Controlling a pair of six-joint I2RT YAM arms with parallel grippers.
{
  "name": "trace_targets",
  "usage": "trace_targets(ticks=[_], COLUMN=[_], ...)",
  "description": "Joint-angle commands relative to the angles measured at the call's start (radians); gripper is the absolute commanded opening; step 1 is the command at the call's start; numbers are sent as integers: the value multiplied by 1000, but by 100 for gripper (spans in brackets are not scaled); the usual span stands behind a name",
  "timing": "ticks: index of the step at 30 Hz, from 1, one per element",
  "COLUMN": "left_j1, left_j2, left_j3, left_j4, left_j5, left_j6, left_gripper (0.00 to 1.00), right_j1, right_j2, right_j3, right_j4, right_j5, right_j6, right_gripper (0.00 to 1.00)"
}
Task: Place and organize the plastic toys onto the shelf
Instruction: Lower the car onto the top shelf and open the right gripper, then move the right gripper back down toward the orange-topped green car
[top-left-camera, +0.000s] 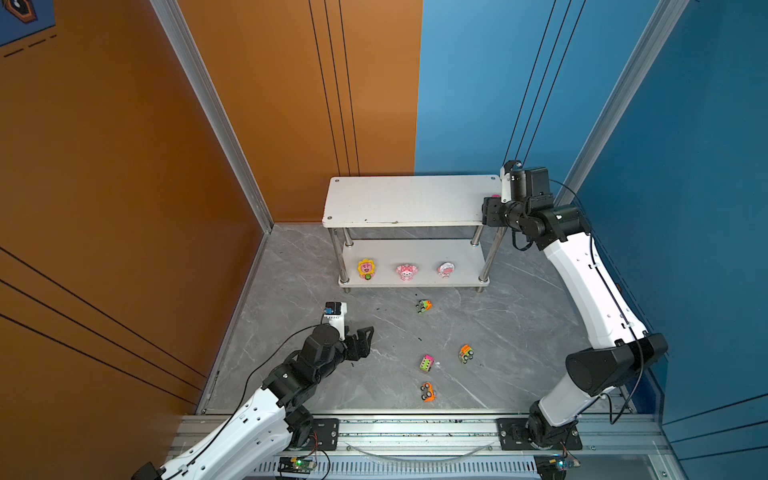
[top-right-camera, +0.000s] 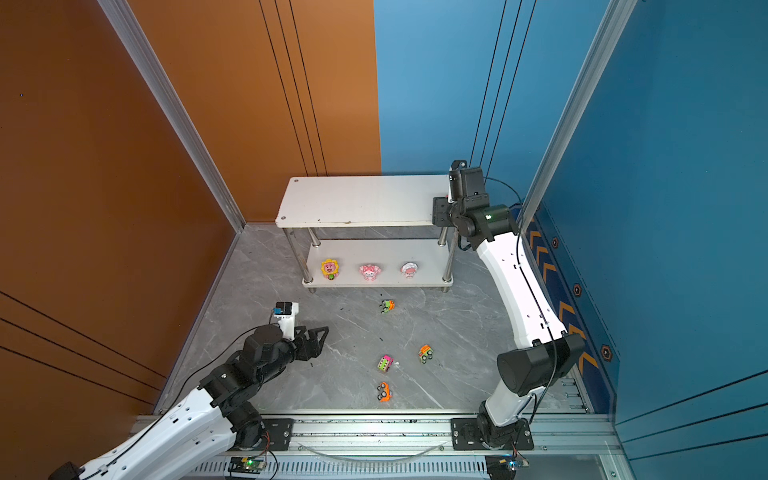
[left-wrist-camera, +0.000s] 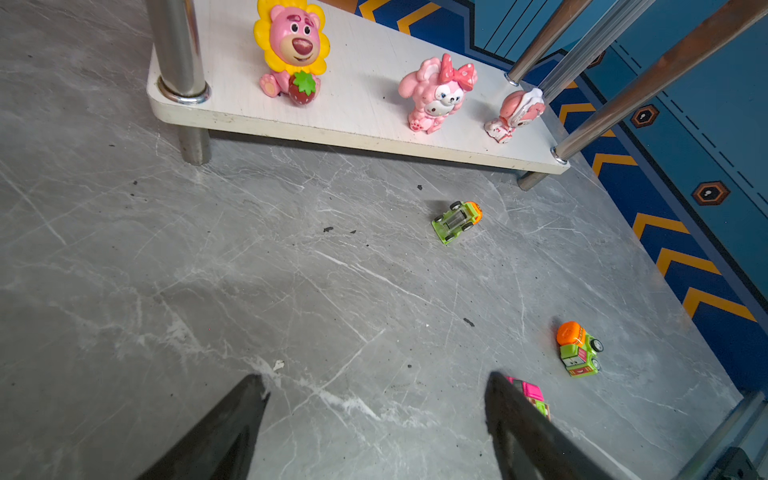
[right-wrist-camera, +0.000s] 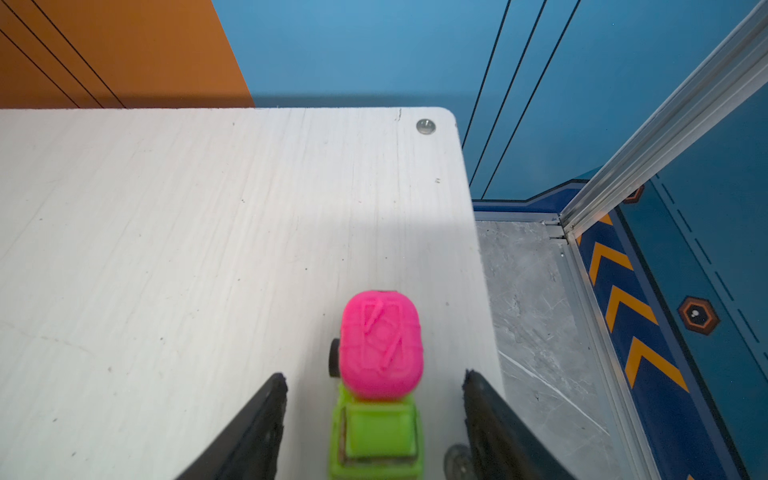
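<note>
- The shelf (top-left-camera: 407, 199) is standing against the back wall at the centre of both top views. Its top board is lying bare across nearly its whole width.
- In the right wrist view, the pink-and-green truck (right-wrist-camera: 380, 345) is sitting on that top board at lower centre. It is close to the board's right edge, with a strip of white showing between it and the drop to the grey floor (right-wrist-camera: 523, 316).
- The right gripper (right-wrist-camera: 374, 374) is straddling the truck with its fingers spread and gripping nothing. Both fingers (right-wrist-camera: 257, 424) are standing apart from the green body. A screw head at the lower right is lying just beside one finger, and I cannot tell whether they are touching.
- In a top view this gripper is hanging over the right end of the top board.
- Three figurines are standing in a spaced row along the front of the lower board: the sunflower bear (top-left-camera: 366, 269), the pink bunny (top-left-camera: 406, 272) and the white-capped figurine (top-left-camera: 445, 269).
- Four vehicles are lying well apart on the floor in front of the shelf: the green car (top-left-camera: 424, 306), the orange-topped truck (top-left-camera: 466, 353), the pink block truck (top-left-camera: 427, 363) and the orange car (top-left-camera: 427, 392).
- The left gripper (top-left-camera: 361, 336) is hovering over bare floor at lower left, with its fingers wide apart and nothing between them.
- In the left wrist view, the pink block truck is peeking out from behind the right-hand finger.
</note>
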Motion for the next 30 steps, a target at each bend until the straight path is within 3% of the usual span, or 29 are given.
trace_targets(ticks=[1,7,10,15,20,23,25,30], left_j1=[9,11,11,13,13,11,11,11], left_j2=[-12,-17,-13,26,97,129,138,125], left_j3=[-12,-21,-27,-13,-8,-10,-8,-9], left_j4=[-1,11,20,45,104,131,130,113], left_j5=[5,6,3,13,49,71,75,66], left_j6=[1,0,6,23,10,-5,-5,2], left_gripper=[85,85,85,85,85,85,85,85], right_j1=[30,222,353,473,514,509,508,507], right_j2=[-105,-356,-470,-459,-376,-323,-273,-138], right_j3=[-29,-280,-466,-693,-889,-999,-1041,-1072], right_j4=[-10,57,102,132,322,499,586,728], right_j5=[79,331,417,249,90,-11,-37,-72], right_j6=[-9,-44,-16,72,139,197,226,227], right_gripper=[72,74,65,55,47,54,62,70])
